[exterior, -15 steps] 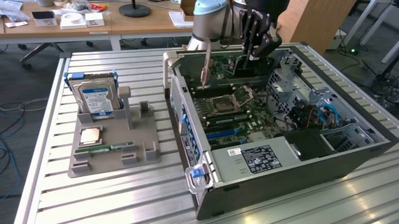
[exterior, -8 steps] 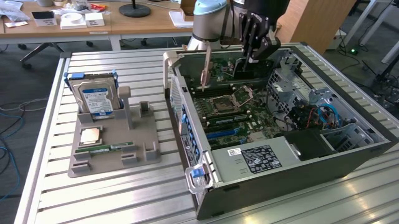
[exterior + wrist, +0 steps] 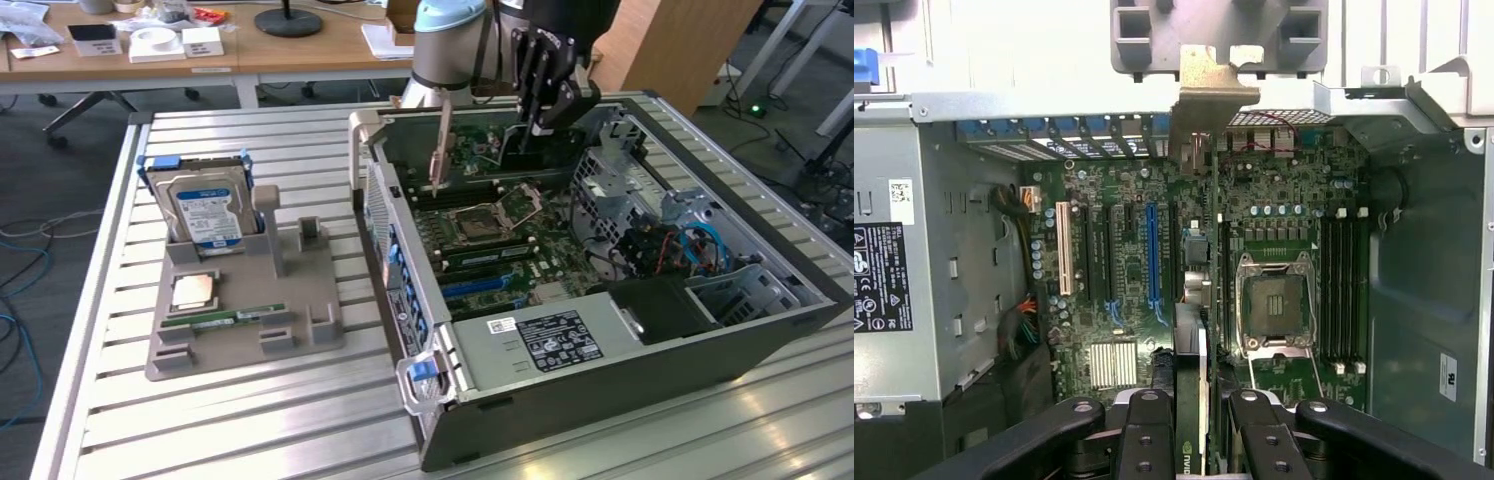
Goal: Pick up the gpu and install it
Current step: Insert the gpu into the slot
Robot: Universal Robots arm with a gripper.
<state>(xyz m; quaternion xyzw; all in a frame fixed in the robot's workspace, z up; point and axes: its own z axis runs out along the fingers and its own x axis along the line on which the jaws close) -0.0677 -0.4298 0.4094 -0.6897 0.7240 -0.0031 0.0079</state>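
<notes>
- The tray (image 3: 240, 340) with the drive (image 3: 203, 210), at the exterior view's left, lies well apart from the work; no trouble is expected there.
- The bracket (image 3: 439, 150) hangs near the case (image 3: 400, 270) wall, and could be snagged on that wall if the card were tilted.
- The gpu (image 3: 1196, 345) is held upright over the board (image 3: 1114, 300), clamped edge-on by the gripper (image 3: 1201, 425), whose jaws are closed onto it. It could be skewed by a slip in that narrow grip, and a slot (image 3: 1151, 255) damaged if pressed misaligned.
</notes>
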